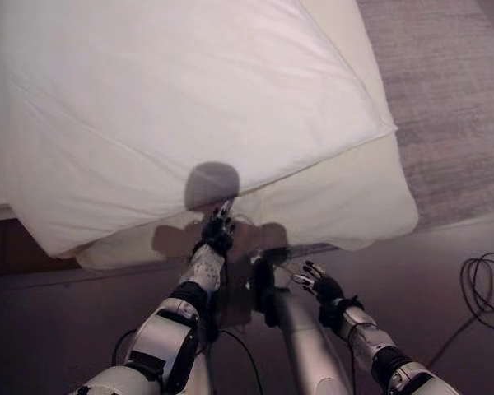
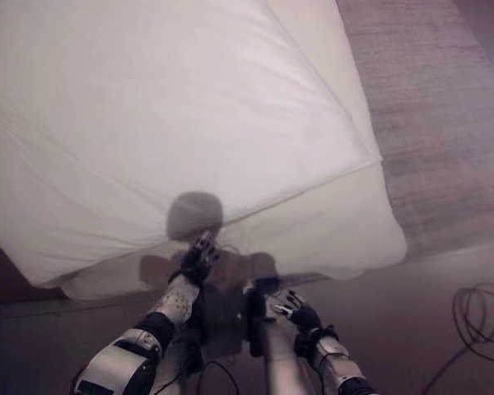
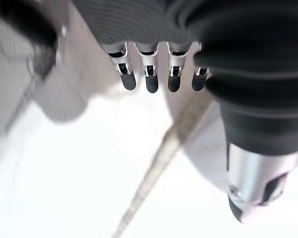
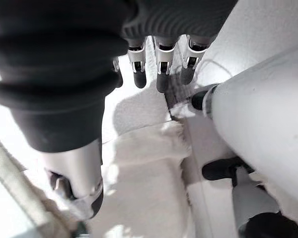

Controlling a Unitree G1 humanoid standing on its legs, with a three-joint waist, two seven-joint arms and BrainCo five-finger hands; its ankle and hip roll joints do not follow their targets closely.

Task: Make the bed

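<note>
A white duvet (image 1: pixel 173 107) covers the bed, and its near edge hangs over the cream mattress corner (image 1: pixel 354 197). My left hand (image 1: pixel 216 233) reaches up to the bed's near edge, just under the duvet's hem. In the left wrist view its fingers (image 3: pixel 149 82) are straight over white cloth, the thumb stands apart, and it holds nothing. My right hand (image 1: pixel 323 288) hovers lower and to the right, over the dark floor and short of the mattress. Its fingers (image 4: pixel 161 74) are relaxed and empty in the right wrist view.
Grey carpet (image 1: pixel 453 99) lies to the right of the bed. Dark floor (image 1: pixel 428 263) runs along the near side. A brown bed frame (image 1: pixel 16 247) shows below the duvet at the left.
</note>
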